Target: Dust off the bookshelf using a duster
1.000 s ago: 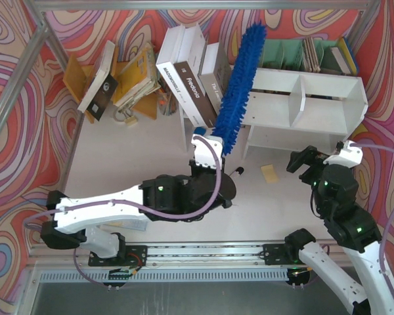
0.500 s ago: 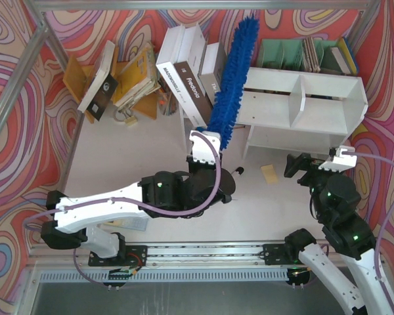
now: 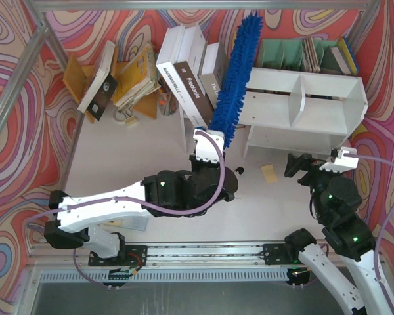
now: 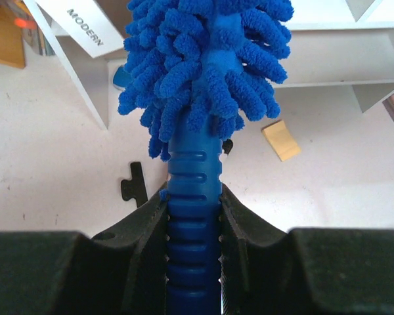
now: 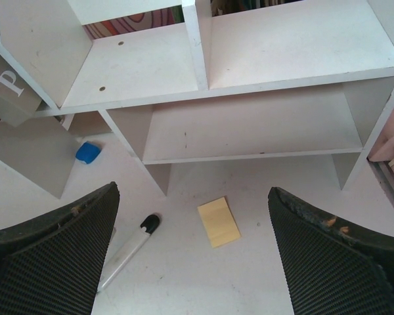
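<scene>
- Left gripper (image 3: 209, 139), in the top external view, is clamping the slim handle end of the long bright-blue fluffy chenille duster (image 3: 236, 72). The duster is slanting up and away, with its head crossing the left end of the large white wooden two-cubby bookshelf (image 3: 315, 98). From above I cannot tell whether the fibres are touching the wood.
- Also in this view, the right gripper (image 3: 301, 164) is hanging open and empty over the table, in front of the shelf's right half.
- In the left wrist view, the black fingers (image 4: 148, 216) are pressing the ribbed blue handle (image 4: 194, 177) from both sides, just below where the fluff begins.
  - The duster is probably handling as a light thing with a stiff core and a soft, yielding head.
  - Being long, it is likely levering against the hold and could twist.
  - The ribbed handle seems the right place to grip, since the fluff would squash and slide.
- In the right wrist view, the jaws are standing wide apart and holding nothing.
  - They are facing the bookshelf's cubbies and lower shelf.
  - A small yellow sticky pad (image 5: 218, 222) and a black-capped white marker (image 5: 128, 252) are lying on the table before it.
  - No duster is showing in this view.
</scene>
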{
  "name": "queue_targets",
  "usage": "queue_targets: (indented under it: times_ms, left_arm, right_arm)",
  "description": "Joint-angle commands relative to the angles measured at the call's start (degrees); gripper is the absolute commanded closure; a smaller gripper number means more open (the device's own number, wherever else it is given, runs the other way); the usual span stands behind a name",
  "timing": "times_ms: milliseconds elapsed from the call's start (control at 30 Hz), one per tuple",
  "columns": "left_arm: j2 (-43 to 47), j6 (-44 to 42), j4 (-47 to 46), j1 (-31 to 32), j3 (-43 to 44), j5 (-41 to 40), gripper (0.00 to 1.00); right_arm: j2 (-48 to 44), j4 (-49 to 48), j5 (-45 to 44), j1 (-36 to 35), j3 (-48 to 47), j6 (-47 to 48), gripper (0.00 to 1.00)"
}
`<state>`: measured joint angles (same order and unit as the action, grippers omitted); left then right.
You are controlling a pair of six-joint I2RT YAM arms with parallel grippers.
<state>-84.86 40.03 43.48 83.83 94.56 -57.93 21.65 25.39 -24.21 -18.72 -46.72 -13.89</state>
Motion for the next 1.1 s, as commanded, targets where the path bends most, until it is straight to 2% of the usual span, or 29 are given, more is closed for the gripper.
queue_targets:
  times_ms: [0,200,367,700,900,1067]
  left_arm:
    - [3.34,-6.68,-7.14,-0.31,1.79,-4.03,1.0]
    - [7.14,-6.22,-8.81,-0.33,-1.34,-6.09,1.0]
    - [9.1,-2.19,-8.2,-0.34,-5.17,-6.08,1.0]
    - [5.63,-0.09,-7.55,-0.34,-8.72,1.43,1.0]
    - [5.32,-2.73,-12.02,-0.33,-12.78,2.5,1.0]
    - [5.99,-5.57,-11.0,-0.27,-11.03,-0.9,1.0]
  right_arm:
    - [-1.24,-1.91,-1.34,0.23,0.56,0.9,0.16]
    - [-1.26,-1.93,-1.7,0.18,0.74,0.8,0.16]
    - [-1.36,-2.15,-1.87,0.18,0.92,0.81,0.16]
    - [-1.7,-2.27,-2.49,0.22,1.15,0.8,0.15]
    - [-1.7,-2.21,-2.47,0.18,1.28,0.8,0.15]
    - [-1.78,-2.12,-2.6,0.18,1.28,0.73,0.15]
